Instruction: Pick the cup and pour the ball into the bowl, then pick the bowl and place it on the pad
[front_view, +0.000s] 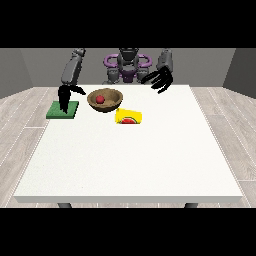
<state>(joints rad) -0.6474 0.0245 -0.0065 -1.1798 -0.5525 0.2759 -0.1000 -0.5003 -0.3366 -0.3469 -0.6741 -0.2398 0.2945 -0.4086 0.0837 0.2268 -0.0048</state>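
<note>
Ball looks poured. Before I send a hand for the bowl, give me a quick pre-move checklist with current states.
1. Ball inside the bowl: ok, it sits red in the bowl's hollow.
2. Cup out of the hands: ok, it lies on its side on the table, beside the bowl.
3. Pad free to receive the bowl: not ok, the hand at the view's left hangs over it.
4. Hand at the view's right holds nothing: ok, fingers spread, raised.
5. Bowl upright: ok.
</note>
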